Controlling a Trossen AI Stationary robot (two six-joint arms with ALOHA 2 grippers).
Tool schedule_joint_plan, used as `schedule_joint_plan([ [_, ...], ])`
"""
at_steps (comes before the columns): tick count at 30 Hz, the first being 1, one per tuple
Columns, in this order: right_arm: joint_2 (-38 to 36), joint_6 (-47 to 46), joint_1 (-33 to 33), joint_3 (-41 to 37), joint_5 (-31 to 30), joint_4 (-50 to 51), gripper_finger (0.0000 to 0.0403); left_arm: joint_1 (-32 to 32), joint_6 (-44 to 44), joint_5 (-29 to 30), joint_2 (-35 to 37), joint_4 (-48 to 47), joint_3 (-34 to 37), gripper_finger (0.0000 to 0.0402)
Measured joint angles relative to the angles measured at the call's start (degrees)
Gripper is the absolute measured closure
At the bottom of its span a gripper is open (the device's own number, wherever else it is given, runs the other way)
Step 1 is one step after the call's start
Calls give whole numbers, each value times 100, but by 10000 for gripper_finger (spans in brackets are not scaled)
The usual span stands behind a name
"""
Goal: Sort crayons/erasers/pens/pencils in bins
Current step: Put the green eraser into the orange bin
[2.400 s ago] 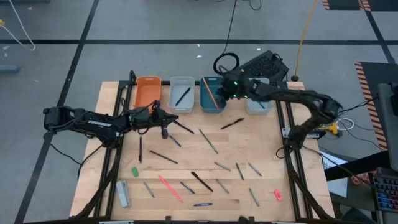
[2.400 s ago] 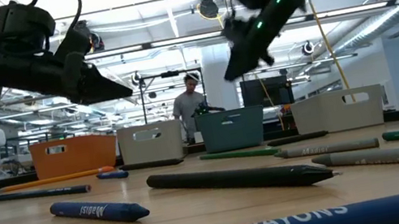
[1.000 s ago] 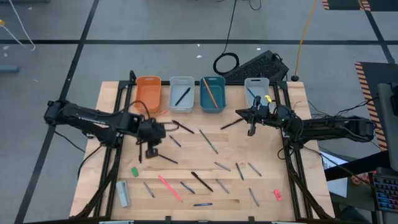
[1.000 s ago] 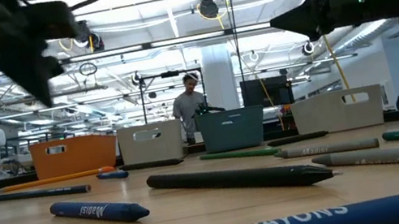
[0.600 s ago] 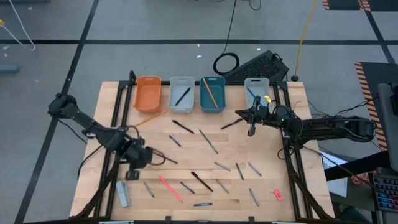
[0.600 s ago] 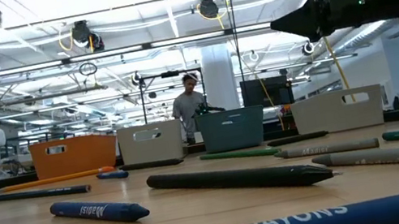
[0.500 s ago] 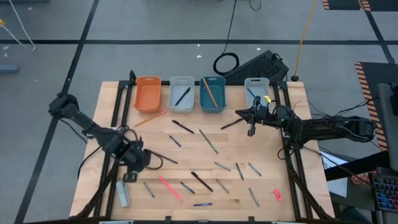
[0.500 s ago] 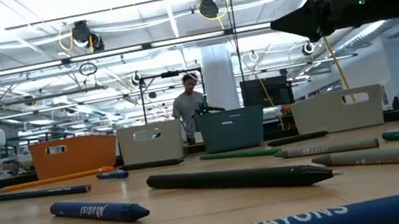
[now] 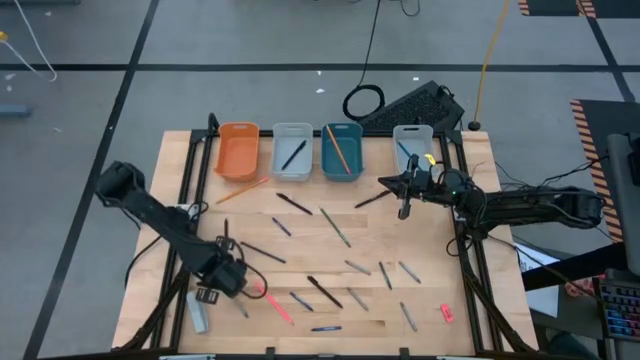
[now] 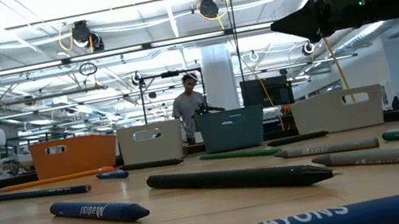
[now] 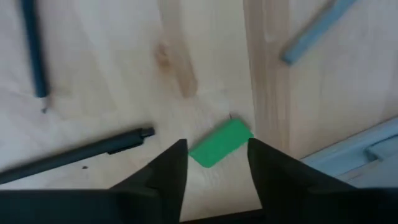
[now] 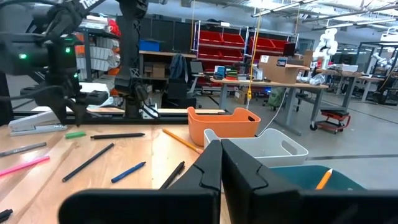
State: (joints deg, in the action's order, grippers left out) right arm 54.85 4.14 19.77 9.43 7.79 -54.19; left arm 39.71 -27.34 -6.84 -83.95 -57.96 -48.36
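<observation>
Nearest the front-left corner of the pale wooden table [image 9: 420, 300]: the left gripper [image 11: 212, 157], fingers apart, low over a small green block eraser [image 11: 221, 143] that lies flat on the wood between the two finger tips, not clamped. Beside it a slim black pen [image 11: 74, 155] and a grey stick [image 11: 317, 31]. At the front right, well apart, a small pink-red eraser [image 9: 446, 313]. Farther back, above the table's right side, the right gripper [image 12: 221, 163], fingers together and empty. At the far edge, in a row, an orange rectangular plastic bin [image 9: 238, 150], a pale grey-white bin [image 9: 292, 150], a teal bin [image 9: 342, 152] and a second pale grey-white bin [image 9: 412, 135]
</observation>
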Motion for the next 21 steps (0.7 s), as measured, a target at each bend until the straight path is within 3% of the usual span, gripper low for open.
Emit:
schedule_joint_plan([
  [6, 0, 0, 0, 0, 0, 4, 403, 458, 478, -65, -428, 19, 2, 208],
  [12, 0, 0, 0, 0, 0, 7, 403, 801, 1024, 283, -809, 89, 2, 224],
  [21, 0, -20, 2, 2, 0, 5, 403, 919, 1398, 274, -1232, 299, -33, 239],
])
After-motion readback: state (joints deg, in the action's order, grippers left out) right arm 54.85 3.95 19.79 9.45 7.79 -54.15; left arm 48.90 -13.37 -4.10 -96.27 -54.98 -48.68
